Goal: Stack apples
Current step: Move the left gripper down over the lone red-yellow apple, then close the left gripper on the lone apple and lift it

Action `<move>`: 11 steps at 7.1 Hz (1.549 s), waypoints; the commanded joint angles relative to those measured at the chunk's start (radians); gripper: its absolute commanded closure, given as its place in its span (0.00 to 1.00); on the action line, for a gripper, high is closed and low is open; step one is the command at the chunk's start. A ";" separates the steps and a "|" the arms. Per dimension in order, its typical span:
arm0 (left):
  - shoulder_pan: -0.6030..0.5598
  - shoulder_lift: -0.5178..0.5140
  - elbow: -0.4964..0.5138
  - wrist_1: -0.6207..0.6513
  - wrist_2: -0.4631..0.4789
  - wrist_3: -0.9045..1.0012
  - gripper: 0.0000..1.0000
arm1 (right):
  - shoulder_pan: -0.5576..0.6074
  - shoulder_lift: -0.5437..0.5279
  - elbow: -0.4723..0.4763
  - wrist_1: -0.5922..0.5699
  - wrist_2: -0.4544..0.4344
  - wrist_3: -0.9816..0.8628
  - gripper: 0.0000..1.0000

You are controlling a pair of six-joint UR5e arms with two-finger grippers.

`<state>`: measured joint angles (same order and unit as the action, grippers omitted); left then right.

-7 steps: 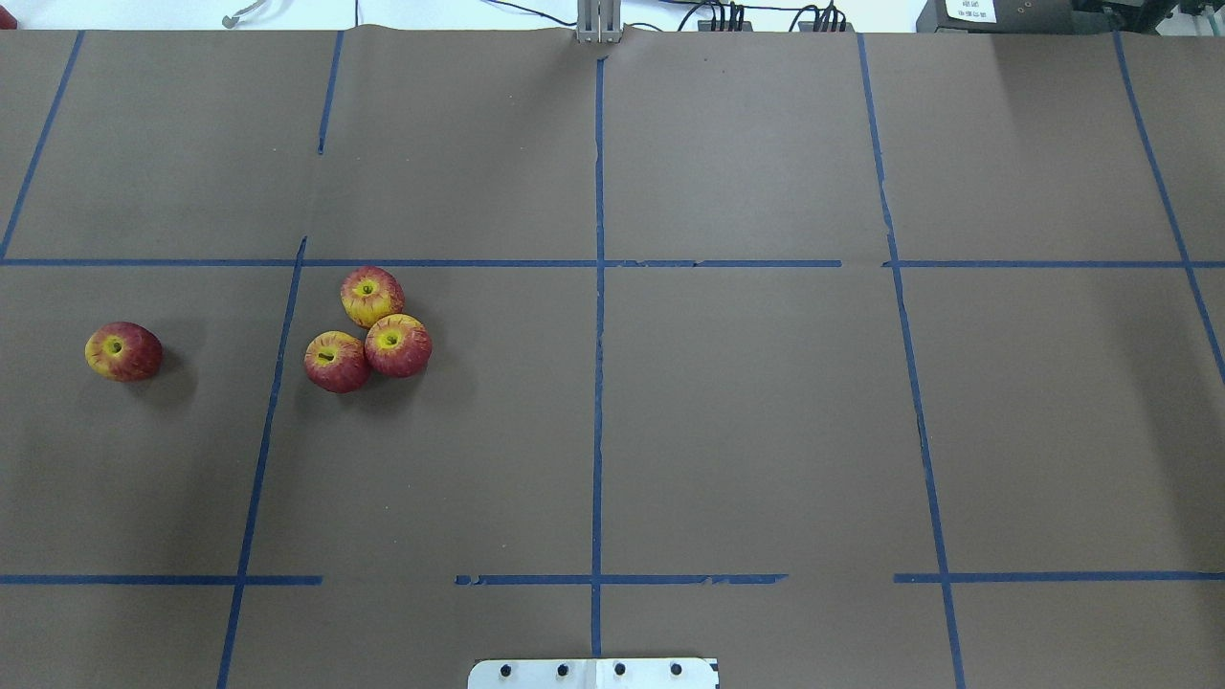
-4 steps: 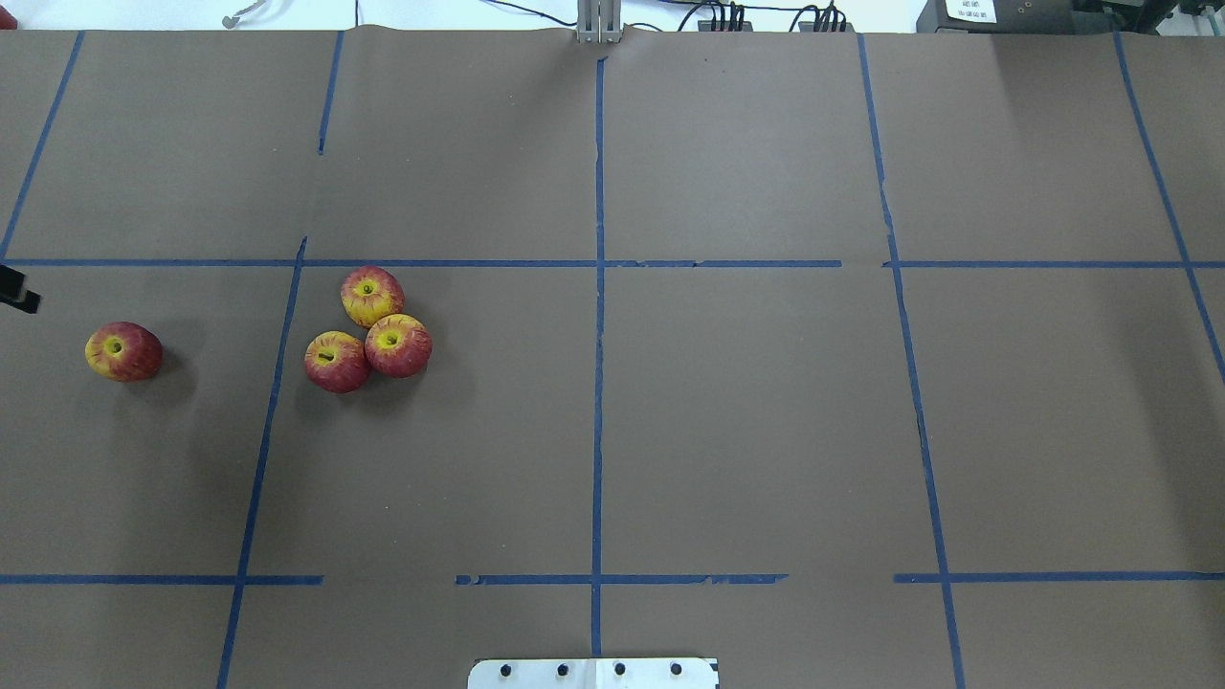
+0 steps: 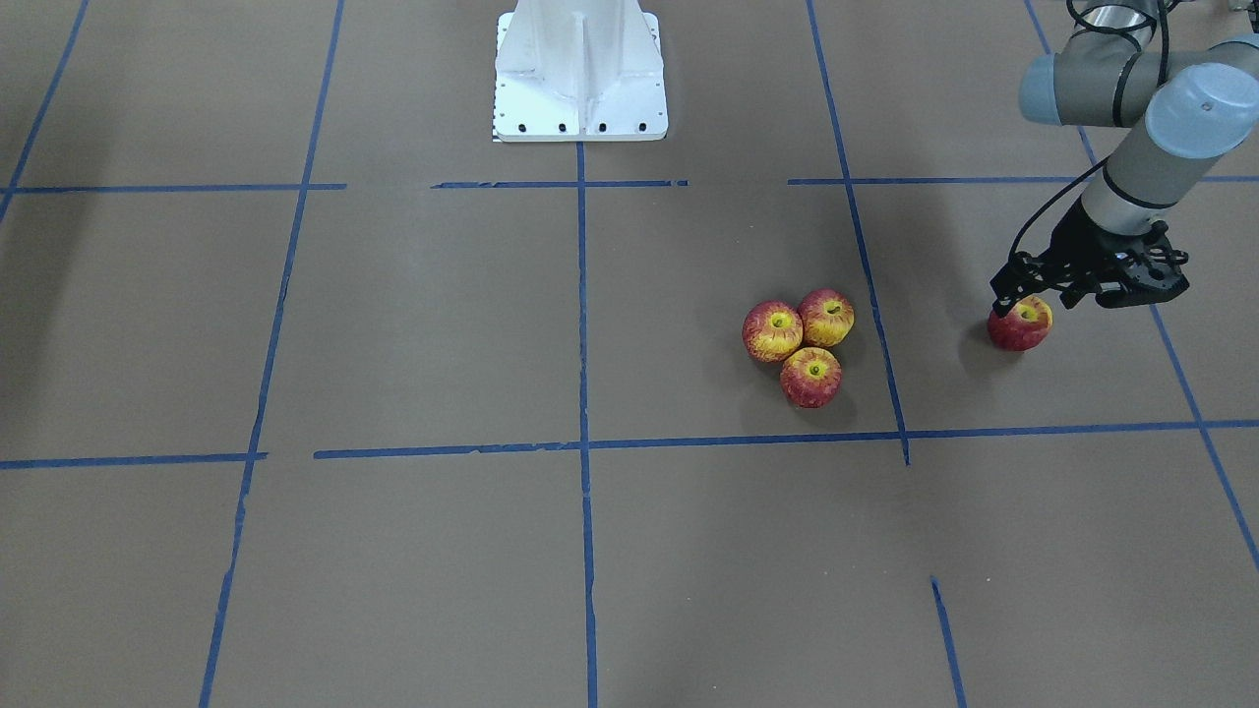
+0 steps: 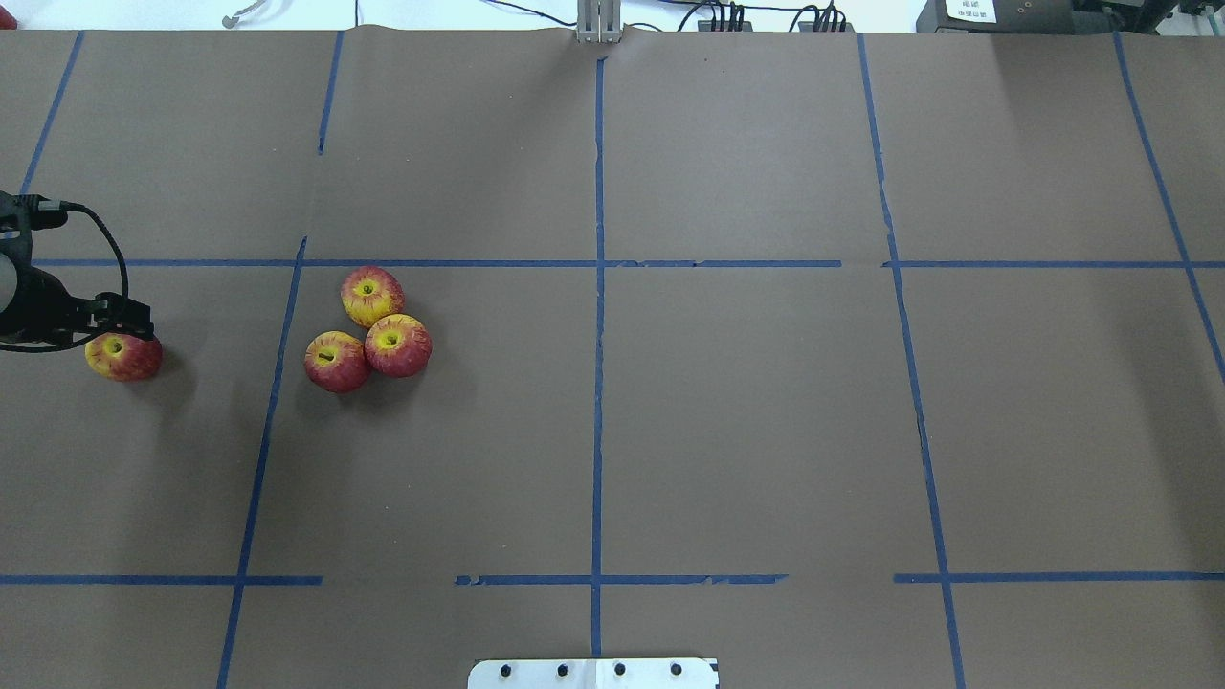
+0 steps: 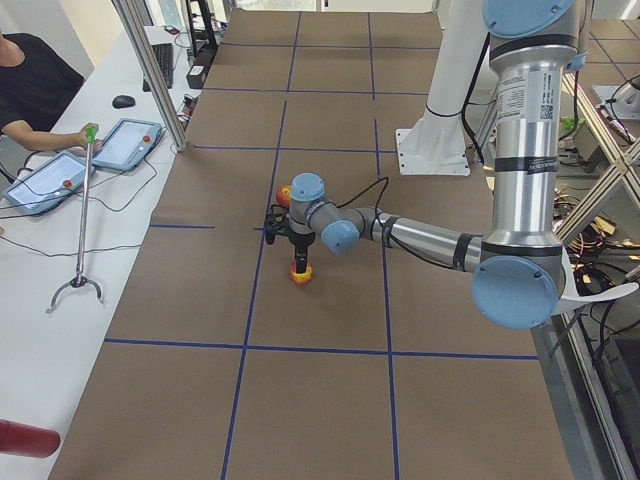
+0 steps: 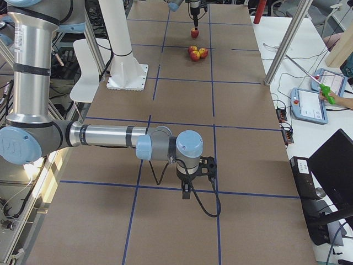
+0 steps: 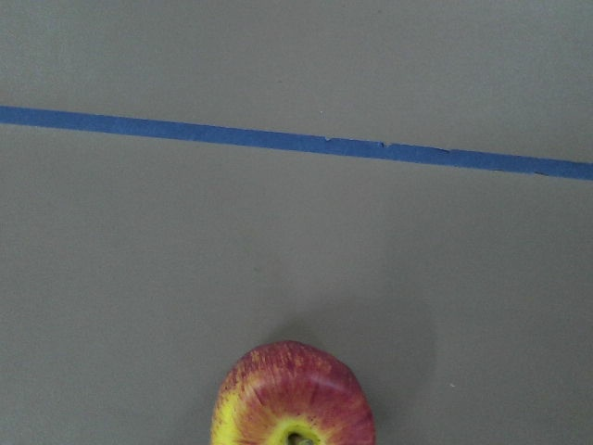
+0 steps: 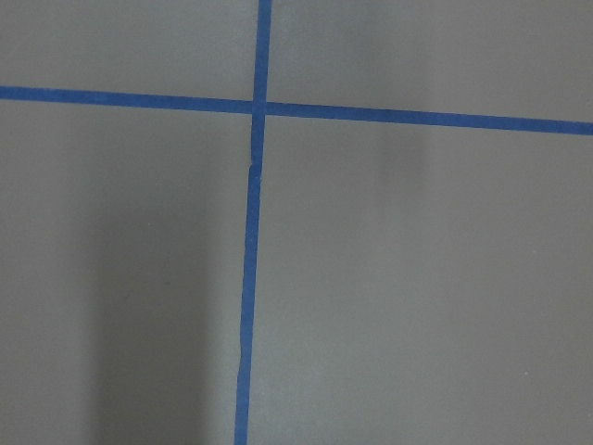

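Three apples [image 4: 368, 330] sit touching in a tight cluster on the brown table; they also show in the front view [image 3: 802, 344]. A fourth apple [image 4: 124, 357] lies alone near the table's left end, also in the front view [image 3: 1020, 327] and at the bottom of the left wrist view [image 7: 294, 399]. My left gripper [image 4: 120, 325] hangs just above this lone apple [image 5: 300, 272], open, fingers apart over its top [image 3: 1033, 297]. My right gripper [image 6: 187, 190] shows only in the right side view, low over bare table, far from the apples; I cannot tell whether it is open or closed.
Blue tape lines [image 4: 598, 287] divide the brown table cover into squares. The robot's white base plate [image 3: 580, 74] stands at the robot's edge. Operators' tablets and a metal pole [image 5: 85, 220] lie on a white bench beyond the far edge.
My left arm has come into the overhead view from the left edge and moved over the lone apple. The apples have not moved.
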<state>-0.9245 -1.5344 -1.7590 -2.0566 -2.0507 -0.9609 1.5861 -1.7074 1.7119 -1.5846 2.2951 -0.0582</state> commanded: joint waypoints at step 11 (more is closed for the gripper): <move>0.033 -0.087 -0.136 0.176 -0.017 -0.013 1.00 | 0.000 0.000 0.000 0.000 0.000 0.000 0.00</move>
<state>-0.8906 -1.5936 -1.7708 -1.9878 -2.0321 -0.9615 1.5861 -1.7073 1.7119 -1.5855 2.2948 -0.0583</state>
